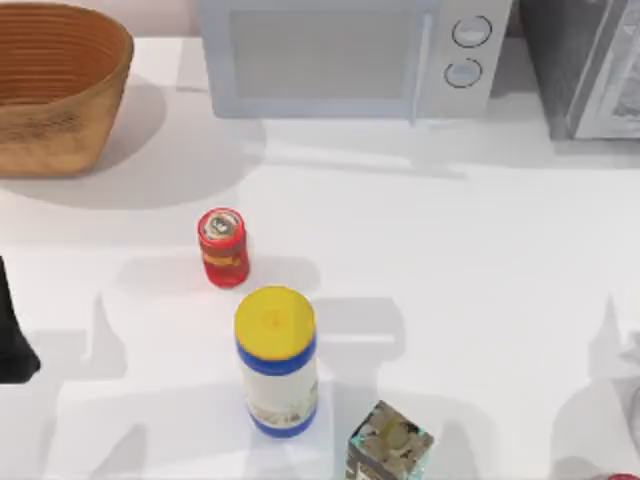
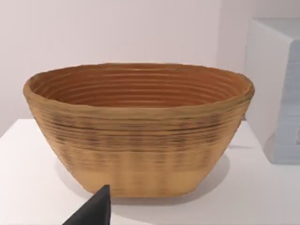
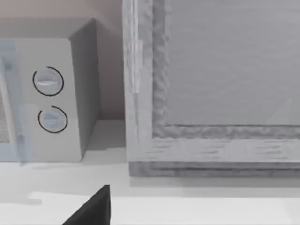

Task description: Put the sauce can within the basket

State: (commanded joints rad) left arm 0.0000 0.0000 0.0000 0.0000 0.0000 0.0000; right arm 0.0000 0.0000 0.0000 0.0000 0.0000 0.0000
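Observation:
The sauce can [image 1: 223,247], red with a silver top and a yellow band, stands upright on the white table left of the middle. The basket [image 1: 52,140], round tan wicker, sits at the table's far left corner, well apart from the can. Its ribbed inside is bare in the left wrist view, which faces the basket [image 2: 140,140] from the side. My left arm [image 1: 12,335] is parked at the table's left edge, and a dark part of my left gripper [image 2: 93,213] shows there. My right gripper [image 3: 93,208] faces the appliances at the back right.
A taller white bottle [image 1: 277,362] with a yellow cap and blue bands stands just in front of the can. A small patterned box [image 1: 389,443] sits at the front edge. A white microwave [image 1: 350,55] and a grey appliance [image 1: 585,65] line the back.

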